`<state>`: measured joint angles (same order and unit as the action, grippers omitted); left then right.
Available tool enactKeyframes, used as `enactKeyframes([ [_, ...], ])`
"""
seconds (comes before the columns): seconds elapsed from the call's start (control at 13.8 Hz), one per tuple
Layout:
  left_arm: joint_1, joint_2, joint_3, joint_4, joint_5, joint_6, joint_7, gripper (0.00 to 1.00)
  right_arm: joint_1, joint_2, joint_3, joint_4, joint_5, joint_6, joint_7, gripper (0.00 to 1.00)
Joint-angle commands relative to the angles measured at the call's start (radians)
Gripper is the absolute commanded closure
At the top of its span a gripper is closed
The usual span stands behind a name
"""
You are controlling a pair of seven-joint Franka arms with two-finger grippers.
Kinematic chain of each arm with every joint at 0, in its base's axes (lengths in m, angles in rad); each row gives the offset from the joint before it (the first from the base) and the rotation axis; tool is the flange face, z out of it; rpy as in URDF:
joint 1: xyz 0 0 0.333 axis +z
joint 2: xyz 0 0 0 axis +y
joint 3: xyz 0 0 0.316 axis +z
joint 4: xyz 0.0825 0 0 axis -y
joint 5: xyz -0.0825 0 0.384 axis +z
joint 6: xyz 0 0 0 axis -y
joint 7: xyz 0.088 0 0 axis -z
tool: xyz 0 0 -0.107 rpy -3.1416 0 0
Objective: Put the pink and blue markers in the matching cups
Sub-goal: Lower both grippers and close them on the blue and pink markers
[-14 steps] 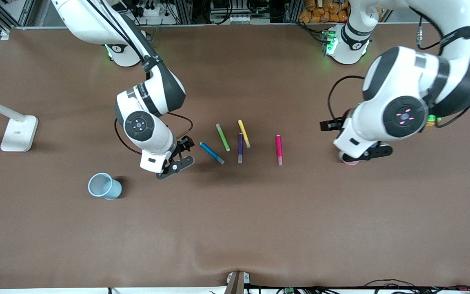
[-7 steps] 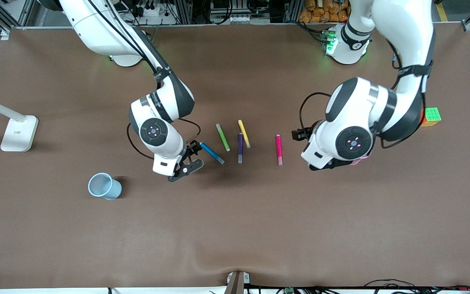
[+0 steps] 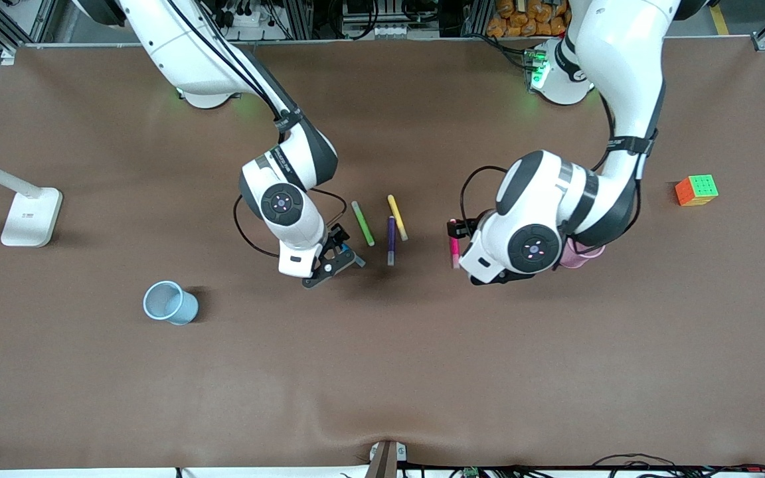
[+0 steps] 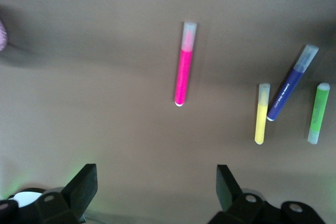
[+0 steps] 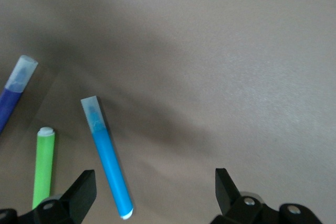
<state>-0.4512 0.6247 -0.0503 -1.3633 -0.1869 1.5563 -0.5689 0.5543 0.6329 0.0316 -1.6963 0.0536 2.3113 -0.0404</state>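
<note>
The right tool [image 3: 331, 260] is hovering low over the blue marker [image 5: 107, 157], its fingers spread apart with nothing between them; the marker is lying flat on the brown worktop [image 3: 382, 372], just beside the green marker [image 3: 362, 224]. The left tool [image 4: 152, 192] is hanging over the pink marker [image 4: 184, 65], also released, its fingers spread wide. That marker is lying flat, toward the left arm's end from the purple marker [image 3: 391, 241] and yellow marker [image 3: 397, 217]. The pale blue cup [image 3: 170, 303] is standing upright toward the right arm's end, nearer the front camera than the markers. The pink cup [image 3: 578, 255] is mostly hidden under the left arm, seemingly upright.
</note>
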Motion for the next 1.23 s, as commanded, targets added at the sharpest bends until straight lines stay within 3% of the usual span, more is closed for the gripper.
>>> enactKeyframes([
  [0.0,-0.017,0.006,0.01,0.013,-0.01,-0.001,0.007,0.0,0.012,0.008,-0.006,-0.006,-0.006,0.023,-0.003,0.0],
  [0.44,-0.003,0.081,0.015,0.003,-0.013,0.025,-0.009,0.0,0.033,0.022,-0.006,-0.075,-0.006,0.152,-0.003,0.0],
  [1.16,-0.014,0.093,0.015,-0.106,-0.011,0.206,-0.009,0.0,0.059,0.034,-0.007,-0.098,-0.008,0.203,-0.001,0.0],
])
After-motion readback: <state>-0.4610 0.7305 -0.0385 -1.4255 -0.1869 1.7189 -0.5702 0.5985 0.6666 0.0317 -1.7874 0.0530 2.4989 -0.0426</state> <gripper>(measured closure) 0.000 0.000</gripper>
